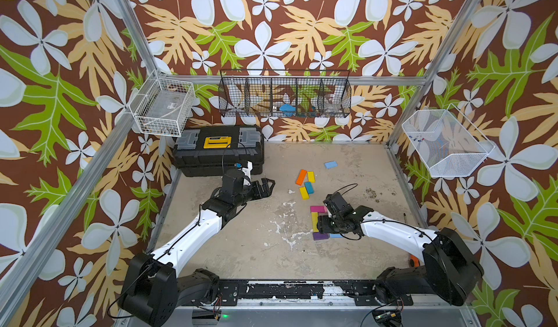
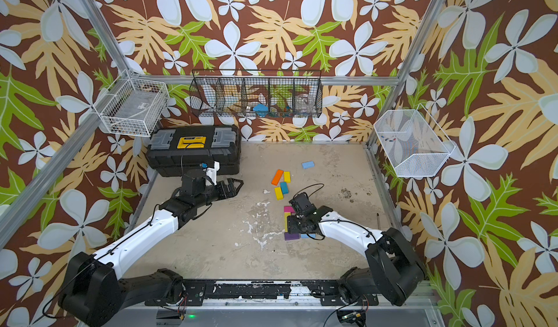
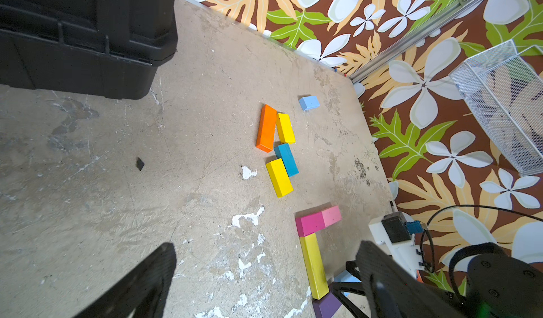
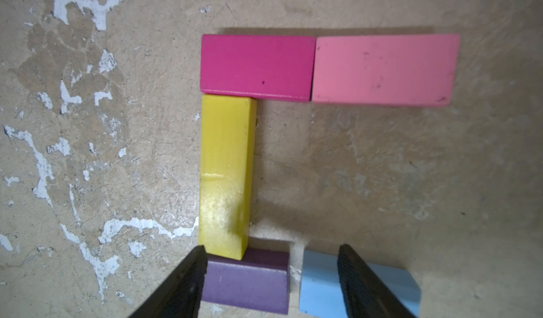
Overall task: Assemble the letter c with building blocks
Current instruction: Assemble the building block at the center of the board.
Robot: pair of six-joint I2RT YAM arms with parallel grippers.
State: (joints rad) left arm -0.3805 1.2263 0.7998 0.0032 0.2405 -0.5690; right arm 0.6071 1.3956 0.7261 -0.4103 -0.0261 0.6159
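**Right jaws over the foot of a nearly closed C**

On the desk [image 1: 241, 250] the letter lay close to the right arm [image 1: 392, 229]. The magenta block [image 4: 255, 67] and pink block [image 4: 385, 69] sat end to end as the top bar. A long yellow block [image 4: 226, 172] formed the spine, with a purple block [image 4: 246, 281] meeting its other end. The light blue block [image 4: 318, 281] sat just beside the purple one across a thin gap, its long axis in line with it and parallel to the top bar. The right jaws stood parted and gripped nothing, one side at the purple block's outer end, the other over the light blue block. We judged that gap theirs to close. The left jaws, spread wide and empty, hung well apart near the toolbox [image 1: 217, 153].
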